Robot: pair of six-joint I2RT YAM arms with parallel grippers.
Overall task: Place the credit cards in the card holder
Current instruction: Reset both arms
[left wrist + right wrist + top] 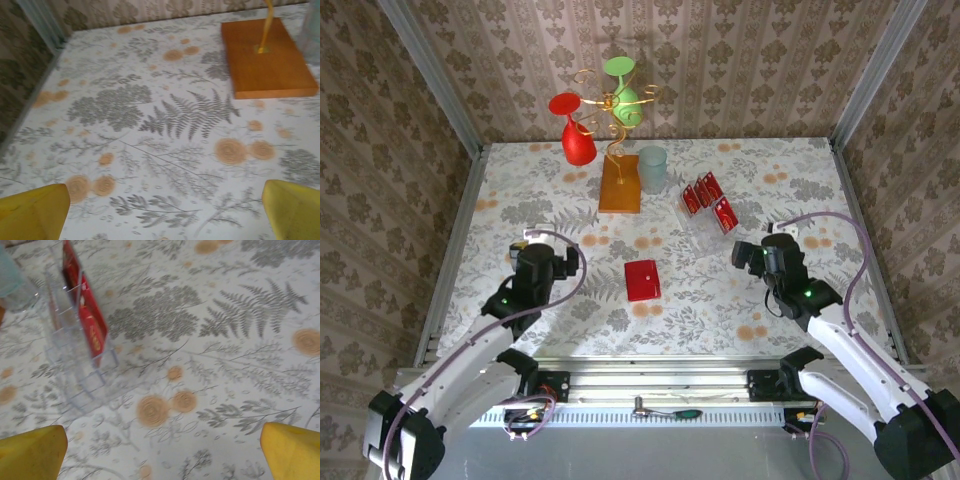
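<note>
The red card holder (642,280) lies flat and closed on the flowered tablecloth, between the two arms. Red credit cards (708,197) stand on edge in a clear plastic tray (700,232) to the back right of it. In the right wrist view the credit cards (92,325) lean in the tray (75,375) at the upper left. My right gripper (750,256) (162,452) is open, a short way right of the tray, holding nothing. My left gripper (568,260) (165,212) is open over bare cloth left of the card holder, its yellow fingertips (35,212) wide apart.
An orange-brown stand base (619,184) (267,57) carries a gold wire stem with a red glass (577,140) and a green glass (623,95). A pale teal cup (652,168) stands beside it. Patterned walls enclose the table on three sides.
</note>
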